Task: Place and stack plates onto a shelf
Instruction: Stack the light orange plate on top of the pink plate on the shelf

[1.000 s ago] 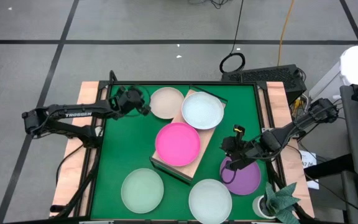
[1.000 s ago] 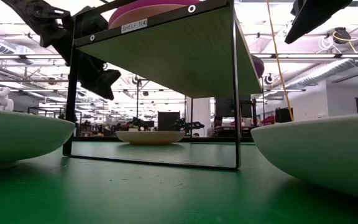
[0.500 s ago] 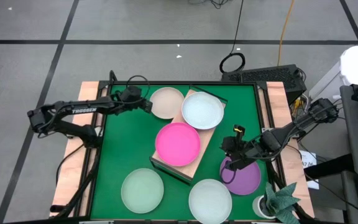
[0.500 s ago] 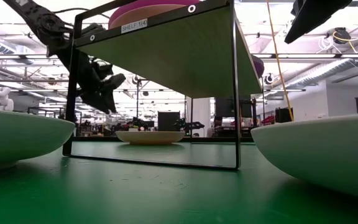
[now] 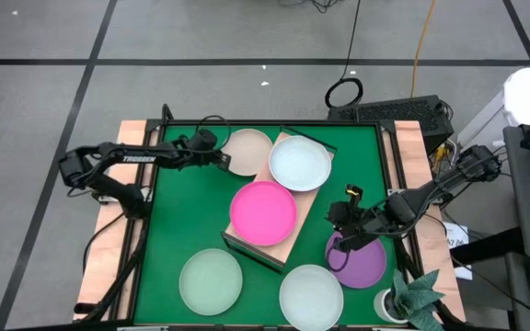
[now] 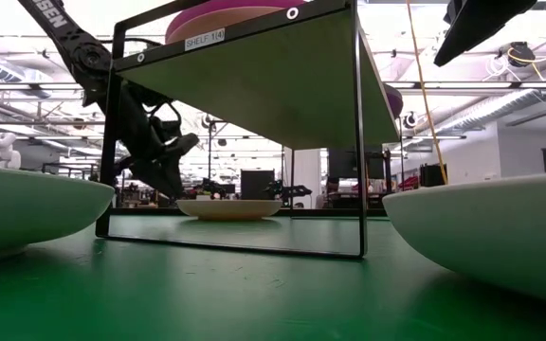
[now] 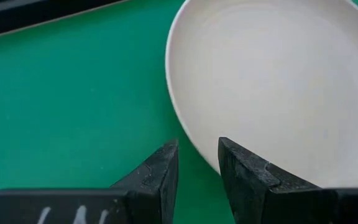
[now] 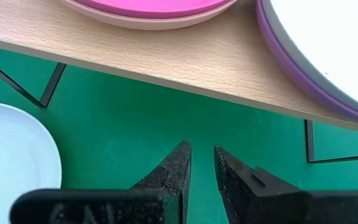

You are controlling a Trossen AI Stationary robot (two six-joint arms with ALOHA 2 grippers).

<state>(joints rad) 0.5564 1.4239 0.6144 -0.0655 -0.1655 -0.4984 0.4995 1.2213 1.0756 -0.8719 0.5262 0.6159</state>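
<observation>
Now, taking the light wooden shelf board on its thin dark frame (image 5: pixel 274 198) as the landmark: it sits angled near the middle of the green tabletop mat (image 5: pixel 182 221). On it lie a round magenta plastic plate (image 5: pixel 263 212) at the near end and a whitish-blue round plate (image 5: pixel 300 163) at the far end. The right wrist view shows the magenta plate (image 8: pixel 154 6) resting on a salmon-pink plate, and the whitish plate (image 8: pixel 328 37) sitting in a purple one.

Just beside the shelf's far left corner a cream round plate (image 5: pixel 247 152) lies flat on the mat. The left claw (image 5: pixel 217 158) is at that plate's left rim. In the left wrist view its fingers (image 7: pixel 160 171) stand narrowly apart, with the cream plate's (image 7: pixel 278 81) edge just ahead of the gap; not seen to be pinching anything. The low view shows the same claw (image 6: pixel 164 170) hanging low just left of the cream plate (image 6: pixel 228 208).

The right claw (image 5: pixel 352 241) hovers to the right of the shelf, over the rim of a purple round plate (image 5: pixel 362 262) on the mat. Its fingers (image 8: pixel 173 168) are nearly together, holding nothing.

In front of the shelf lie a pale mint round plate (image 5: pixel 211 281) and a second whitish-blue round plate (image 5: pixel 311 295), both on the mat.
</observation>
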